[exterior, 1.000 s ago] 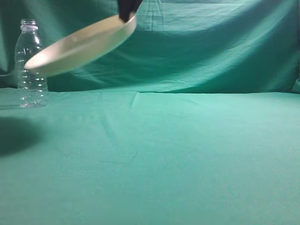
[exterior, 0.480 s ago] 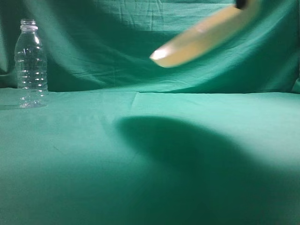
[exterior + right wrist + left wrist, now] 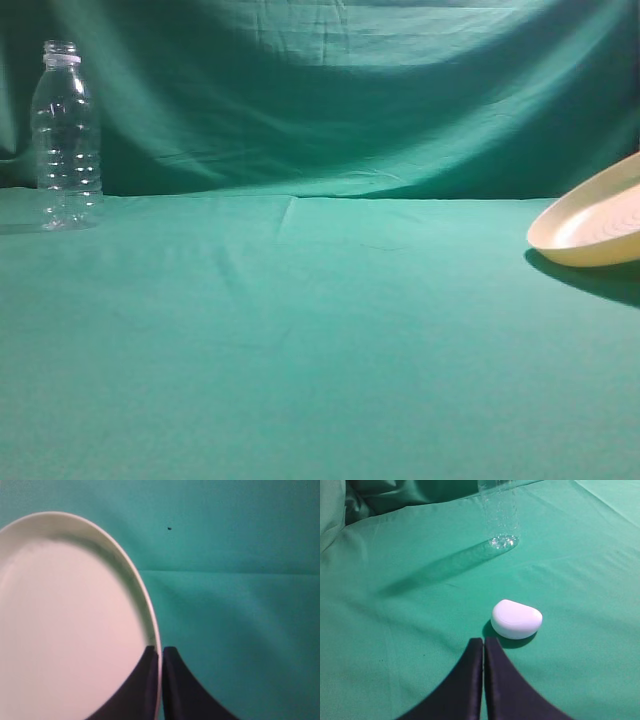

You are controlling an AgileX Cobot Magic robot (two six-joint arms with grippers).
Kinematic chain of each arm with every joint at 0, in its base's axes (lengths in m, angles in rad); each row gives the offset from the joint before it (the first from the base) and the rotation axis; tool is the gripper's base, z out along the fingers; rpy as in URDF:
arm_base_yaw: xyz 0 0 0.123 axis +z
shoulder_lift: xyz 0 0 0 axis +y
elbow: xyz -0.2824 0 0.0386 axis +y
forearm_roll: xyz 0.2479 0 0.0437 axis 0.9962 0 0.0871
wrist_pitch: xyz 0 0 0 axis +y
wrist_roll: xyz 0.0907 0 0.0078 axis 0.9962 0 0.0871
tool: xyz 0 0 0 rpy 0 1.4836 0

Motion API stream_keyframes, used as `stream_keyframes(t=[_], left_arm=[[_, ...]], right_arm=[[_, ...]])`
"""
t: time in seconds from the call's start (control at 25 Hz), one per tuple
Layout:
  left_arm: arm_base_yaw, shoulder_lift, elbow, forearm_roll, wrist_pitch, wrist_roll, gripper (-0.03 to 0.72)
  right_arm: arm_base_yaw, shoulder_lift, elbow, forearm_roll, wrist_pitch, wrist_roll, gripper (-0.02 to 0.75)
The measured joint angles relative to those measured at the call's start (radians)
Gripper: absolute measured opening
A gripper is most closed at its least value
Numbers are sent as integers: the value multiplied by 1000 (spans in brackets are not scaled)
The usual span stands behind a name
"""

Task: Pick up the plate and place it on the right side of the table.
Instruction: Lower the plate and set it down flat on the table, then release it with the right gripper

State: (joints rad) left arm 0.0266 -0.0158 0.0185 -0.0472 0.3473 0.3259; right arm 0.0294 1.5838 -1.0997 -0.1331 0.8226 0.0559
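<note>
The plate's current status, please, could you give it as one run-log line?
plate: tilted, low at table right | right claw: shut on rim | left claw: shut, empty

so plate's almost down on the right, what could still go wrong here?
1. The round cream-yellow plastic plate is tilted, low edge near the teal-green cloth table. Released now, it may drop or wobble.
2. The right pincer pinches only the thin rim, so the plate could slip or twist before it settles.
3. The plate runs off the exterior view's right edge; I can't tell how much table lies beyond it, so it might land too near the edge.
</note>
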Motion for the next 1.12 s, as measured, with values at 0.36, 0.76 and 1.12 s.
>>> stream_keyframes(t=[0.36,0.76,1.12], left_arm=[[0,0,0,0,0,0,0],[0,0,0,0,0,0,0],[0,0,0,0,0,0,0]], right_arm=[[-23,87,92,3,-219,0,0],[-23,132,94,3,-181,0,294],[-21,-102,54,141,-25,0,109]])
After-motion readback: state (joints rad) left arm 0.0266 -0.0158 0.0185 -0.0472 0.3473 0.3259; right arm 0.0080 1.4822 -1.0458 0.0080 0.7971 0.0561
